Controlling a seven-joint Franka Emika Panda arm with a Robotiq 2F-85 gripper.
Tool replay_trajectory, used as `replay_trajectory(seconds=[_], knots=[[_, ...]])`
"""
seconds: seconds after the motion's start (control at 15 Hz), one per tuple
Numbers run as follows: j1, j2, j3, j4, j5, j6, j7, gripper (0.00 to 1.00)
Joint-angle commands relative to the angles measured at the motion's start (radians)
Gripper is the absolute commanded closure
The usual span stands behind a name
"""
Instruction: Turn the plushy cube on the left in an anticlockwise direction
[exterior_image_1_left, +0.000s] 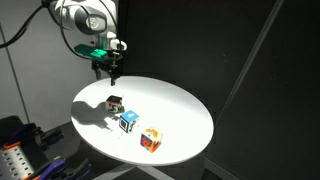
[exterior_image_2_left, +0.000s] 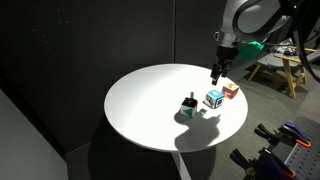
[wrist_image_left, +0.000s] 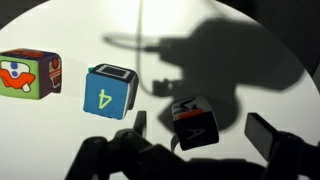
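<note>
The plushy cube is a small dark cube with black-and-white patterned faces, at the left end of a row of three cubes on the round white table. It also shows in an exterior view and in the wrist view, where it lies in the arm's shadow. My gripper hangs open and empty in the air above the table, well over the cube and apart from it. In the wrist view the cube sits between the two fingers of my gripper. My gripper also shows in an exterior view.
A blue-and-white cube stands beside the plushy cube, and an orange-and-white cube beyond it near the table's rim. Dark and grey walls stand behind the table. Equipment stands by the floor at the frame edges.
</note>
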Motion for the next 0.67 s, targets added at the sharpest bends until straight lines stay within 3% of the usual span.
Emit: replay_trajectory(seconds=[0.0, 0.6], knots=[[0.009, -0.082, -0.011, -0.043, 0.023, -0.051, -0.007, 0.00], [0.009, -0.040, -0.008, -0.023, 0.004, -0.036, 0.001, 0.00]])
